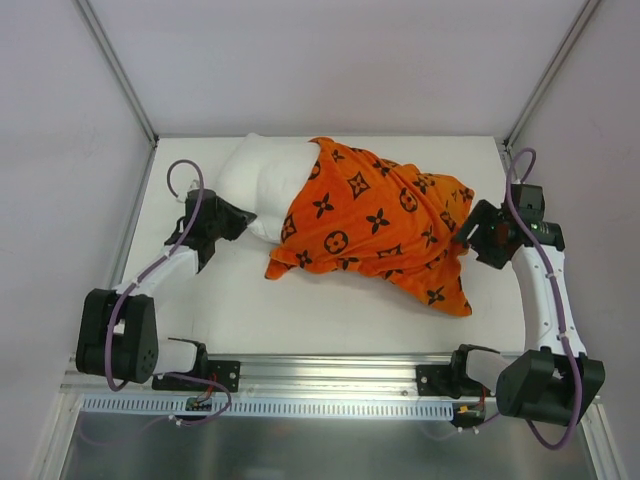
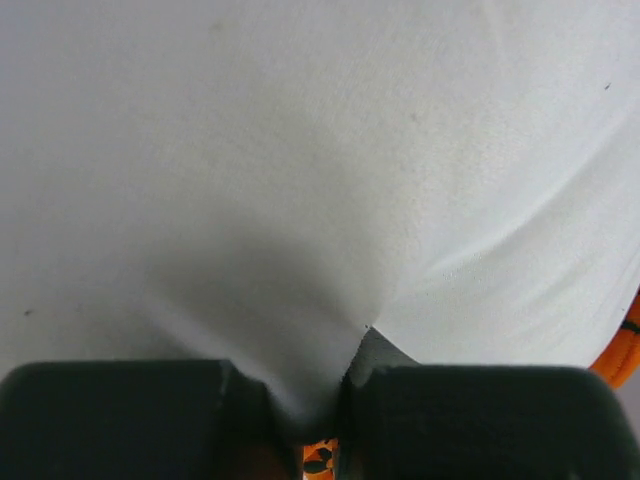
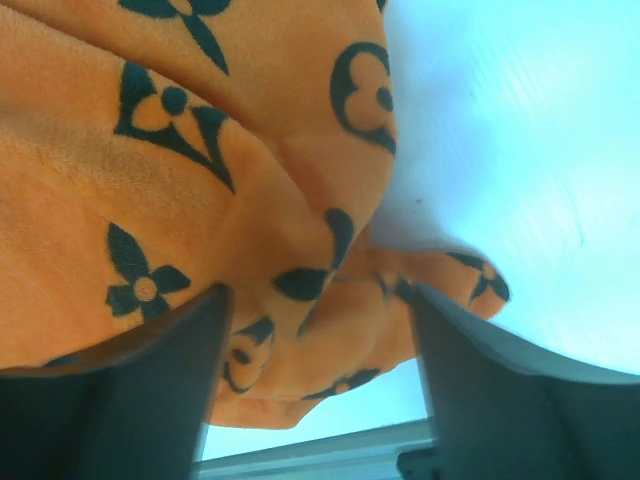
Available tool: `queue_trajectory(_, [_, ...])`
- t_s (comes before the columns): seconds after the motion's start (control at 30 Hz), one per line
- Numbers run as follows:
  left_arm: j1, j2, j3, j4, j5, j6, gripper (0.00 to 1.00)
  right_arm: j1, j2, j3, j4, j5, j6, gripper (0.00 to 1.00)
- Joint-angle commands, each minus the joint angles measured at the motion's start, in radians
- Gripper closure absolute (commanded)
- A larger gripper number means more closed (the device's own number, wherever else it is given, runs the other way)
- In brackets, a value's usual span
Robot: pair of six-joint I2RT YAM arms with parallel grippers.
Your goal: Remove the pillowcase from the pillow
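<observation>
Pinching the pillow (image 1: 250, 180) toward the far-left corner of the counter (image 1: 330, 310), the left gripper (image 1: 244, 218) clamps white fabric; the right gripper (image 1: 462, 240) straddles bunched pillowcase (image 1: 375, 220) near the right edge.

Near open, far blocked
The pillow (image 1: 250, 178) and pillowcase (image 1: 380, 225) span the far half from left gripper (image 1: 240, 216) to right gripper (image 1: 466, 240); bare table (image 1: 330, 322) lies open nearer.

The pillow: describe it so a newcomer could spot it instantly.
On the white table lies one long lump. The pillow is its bare left end, pinched by the left gripper; plain white, unlike the orange monogrammed pillowcase covering the rest.
</observation>
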Motion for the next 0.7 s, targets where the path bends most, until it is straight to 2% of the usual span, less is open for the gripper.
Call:
queue_trajectory(0.0, [-0.011,-0.017,0.123,-0.156,-0.012,0.075,1.00,0.006,-0.042,0.061,-0.116,0.012,-0.089,0.08])
queue_trajectory(0.07, [-0.010,-0.063,0.155,-0.228,-0.088,0.109,1.00,0.009,-0.070,0.058,-0.150,-0.013,-0.125,0.01])
queue_trajectory(0.13, [0.004,-0.082,0.212,-0.311,-0.105,0.129,1.00,0.029,-0.124,0.016,-0.187,-0.056,-0.127,0.04])
queue_trajectory(0.23, [0.036,-0.076,0.310,-0.429,-0.128,0.150,1.00,0.145,-0.206,-0.048,-0.193,-0.079,-0.078,0.04])
queue_trajectory(0.27, [0.044,-0.073,0.327,-0.450,-0.127,0.150,1.00,0.225,-0.217,-0.085,-0.195,-0.059,-0.057,0.04])
queue_trajectory(0.4, [0.073,-0.067,0.363,-0.468,-0.106,0.140,1.00,0.357,-0.236,-0.177,-0.141,-0.048,0.028,0.04])
queue_trajectory(0.57, [0.076,-0.043,0.370,-0.473,-0.043,0.137,1.00,0.509,-0.138,-0.240,-0.060,-0.002,0.087,0.04])
queue_trajectory(0.67, [0.075,-0.047,0.366,-0.473,-0.038,0.135,1.00,0.523,-0.002,-0.258,0.057,0.018,0.106,0.02])
